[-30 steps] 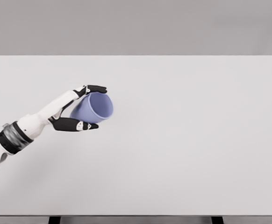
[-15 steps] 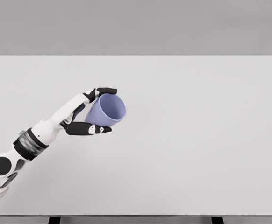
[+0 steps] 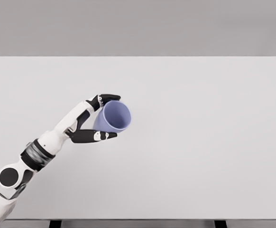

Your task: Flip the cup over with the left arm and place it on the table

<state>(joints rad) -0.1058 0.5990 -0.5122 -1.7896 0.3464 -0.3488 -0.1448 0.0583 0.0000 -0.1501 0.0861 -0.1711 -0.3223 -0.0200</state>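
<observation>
No text, label, brand, number or sign can be read anywhere in the head view. The smooth lilac plastic cup [image 3: 113, 117] carries no print on its wall or inside, the plain pale grey surface [image 3: 199, 142] has no marking, and the white and black left robot hand [image 3: 96, 119] shows no lettering.

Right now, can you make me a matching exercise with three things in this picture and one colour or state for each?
Things:
1. cup
2. left robot hand
3. table

Descriptions:
A. pale grey, flat
B. purple, tilted, opening facing the camera
C. closed around something

Pairs: 1-B, 2-C, 3-A
</observation>
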